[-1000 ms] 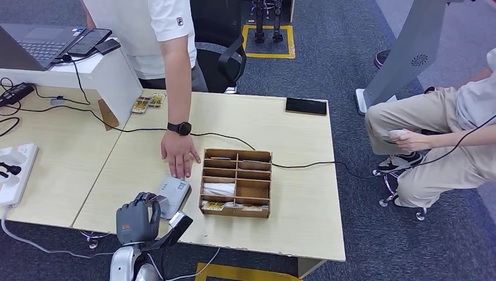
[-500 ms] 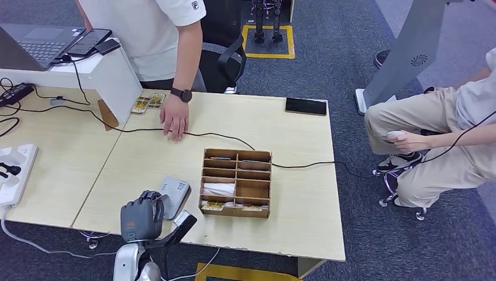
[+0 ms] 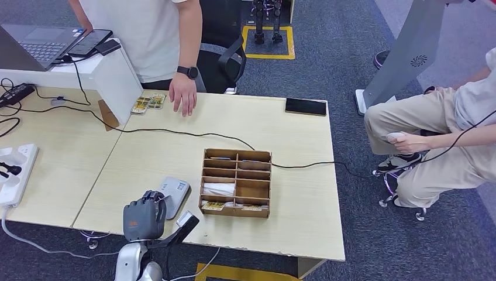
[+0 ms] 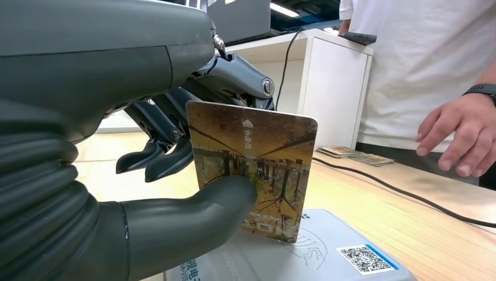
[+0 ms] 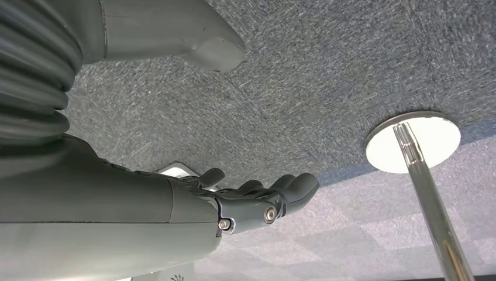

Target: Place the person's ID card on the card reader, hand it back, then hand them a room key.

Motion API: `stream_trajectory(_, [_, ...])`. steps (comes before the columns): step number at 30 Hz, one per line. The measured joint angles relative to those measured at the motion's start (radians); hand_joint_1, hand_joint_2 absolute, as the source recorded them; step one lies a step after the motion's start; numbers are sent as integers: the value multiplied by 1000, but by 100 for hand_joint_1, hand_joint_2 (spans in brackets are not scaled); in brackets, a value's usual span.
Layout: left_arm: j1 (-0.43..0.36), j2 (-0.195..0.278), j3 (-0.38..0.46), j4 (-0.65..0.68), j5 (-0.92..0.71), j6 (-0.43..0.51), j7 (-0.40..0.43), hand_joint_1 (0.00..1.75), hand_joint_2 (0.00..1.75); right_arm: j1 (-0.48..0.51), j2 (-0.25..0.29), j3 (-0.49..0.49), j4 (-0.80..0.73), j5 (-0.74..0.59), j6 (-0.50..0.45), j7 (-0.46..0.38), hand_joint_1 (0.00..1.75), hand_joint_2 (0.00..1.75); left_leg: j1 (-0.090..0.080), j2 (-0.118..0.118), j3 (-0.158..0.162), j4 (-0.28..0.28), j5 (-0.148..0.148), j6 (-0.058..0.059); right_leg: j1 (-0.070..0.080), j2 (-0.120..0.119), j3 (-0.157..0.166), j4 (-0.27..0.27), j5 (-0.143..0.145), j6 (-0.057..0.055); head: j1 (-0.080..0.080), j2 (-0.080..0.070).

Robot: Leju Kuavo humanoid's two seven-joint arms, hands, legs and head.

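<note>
My left hand point(image 3: 144, 218) hovers at the table's front edge and pinches a picture-printed ID card point(image 4: 251, 168) between thumb and fingers. The card stands upright, its lower edge close above the grey card reader point(image 4: 304, 257); whether it touches, I cannot tell. In the head view the reader point(image 3: 174, 194) lies just beyond my hand, left of the wooden key box point(image 3: 237, 182). The person's hand point(image 3: 183, 94) rests at the table's far edge. My right hand point(image 5: 257, 199) hangs over the carpet, fingers apart, holding nothing.
A black cable point(image 3: 193, 134) crosses the table behind the box. Cards point(image 3: 148, 102) lie near the white stand point(image 3: 99, 70) with a laptop. A black phone point(image 3: 306, 106) lies at the far right. A seated person point(image 3: 444, 134) is right of the table.
The person's hand has drawn back from beside the reader to the table's far edge. My left hand with the card has shifted slightly right.
</note>
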Motion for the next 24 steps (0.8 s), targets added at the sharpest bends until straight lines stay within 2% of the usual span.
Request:
stream_trajectory(16, [-22, 3, -34, 38, 4, 0, 85, 175, 175, 0, -2, 0, -5, -60, 0, 0, 0, 175, 0, 0, 3, 0, 0, 0, 0, 0, 4, 0, 0, 0, 0, 0])
stream_trajectory(24, [-51, 7, -47, 80, 10, 0, 156, 175, 175, 1, -4, 0, -31, -70, 0, 15, 0, 175, 0, 0, 4, 0, 0, 0, 0, -1, 5, 0, 0, 0, 0, 0])
